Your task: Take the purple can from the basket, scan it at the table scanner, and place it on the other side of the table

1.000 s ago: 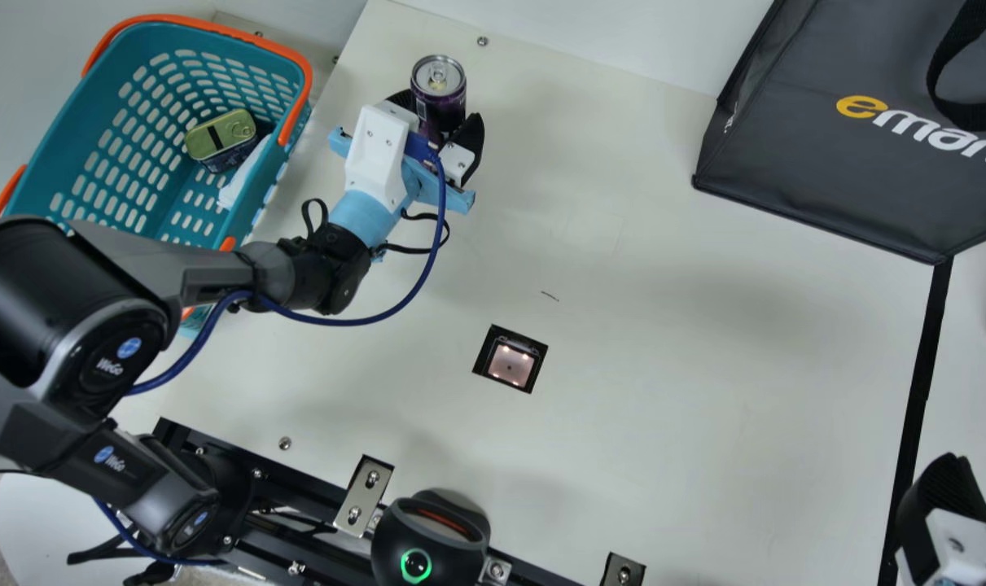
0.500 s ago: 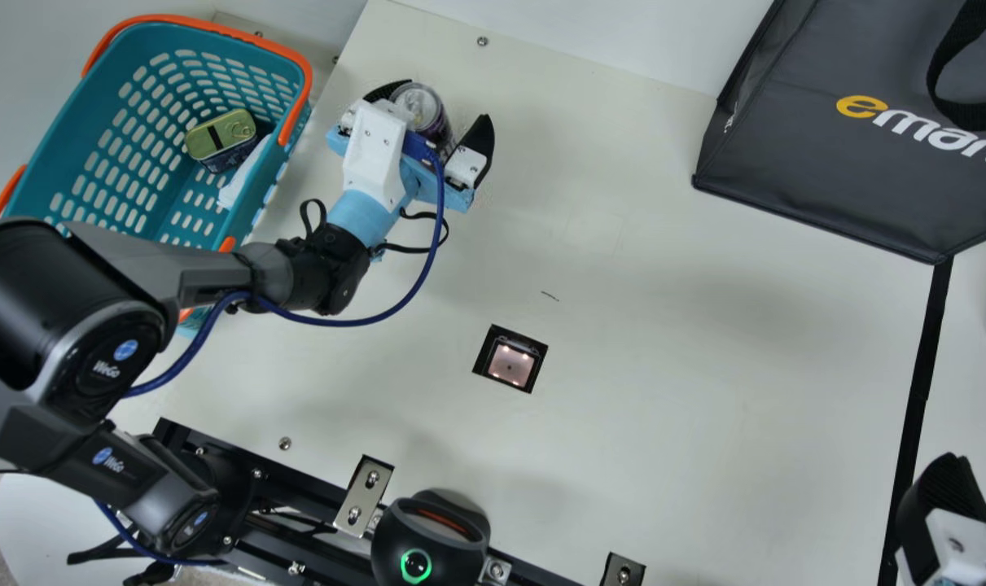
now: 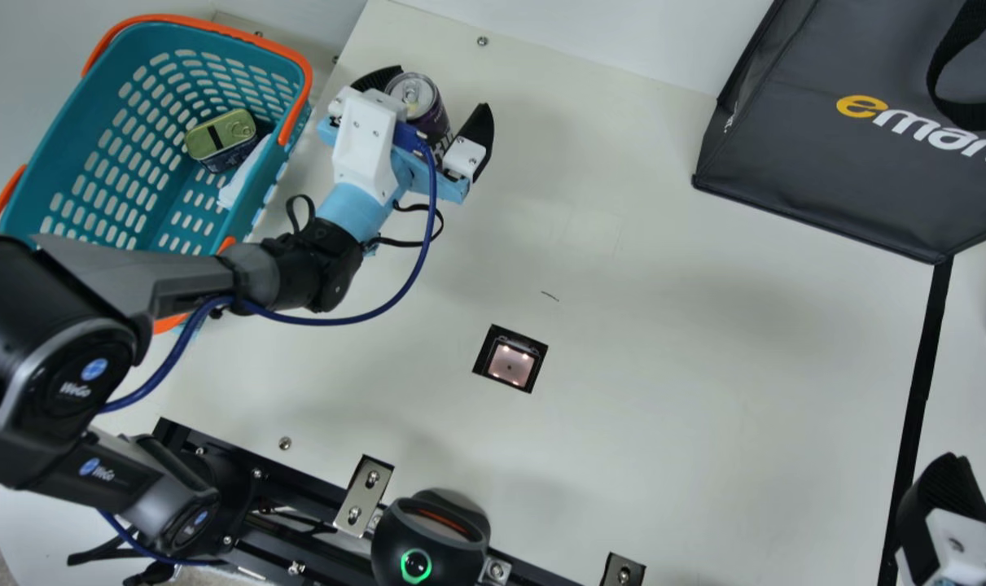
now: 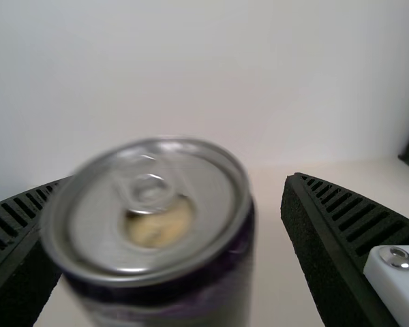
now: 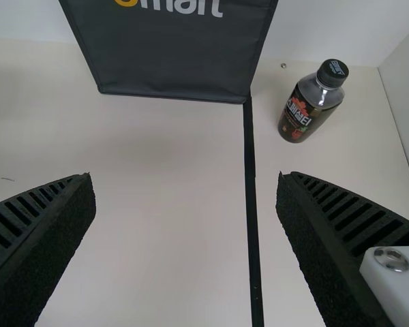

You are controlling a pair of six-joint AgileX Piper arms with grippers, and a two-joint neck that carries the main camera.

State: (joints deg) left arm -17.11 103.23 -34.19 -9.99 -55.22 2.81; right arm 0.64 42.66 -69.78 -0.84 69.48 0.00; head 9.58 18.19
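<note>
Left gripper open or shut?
Open: in its wrist view, the left gripper shows a clear gap between one finger and the can.

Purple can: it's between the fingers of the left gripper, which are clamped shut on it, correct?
Not clamped: the left wrist view shows a gap between the purple can and one finger. It is between the left gripper fingers, but they're open.

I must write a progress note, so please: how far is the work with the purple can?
Looks done: the purple can is out of the basket. In hand: the left pincer is open around it, seemingly not gripping. Left: placing on the other side, as the can is near the basket. It is away from the scanner; whether it was scanned, I cannot tell.
</note>
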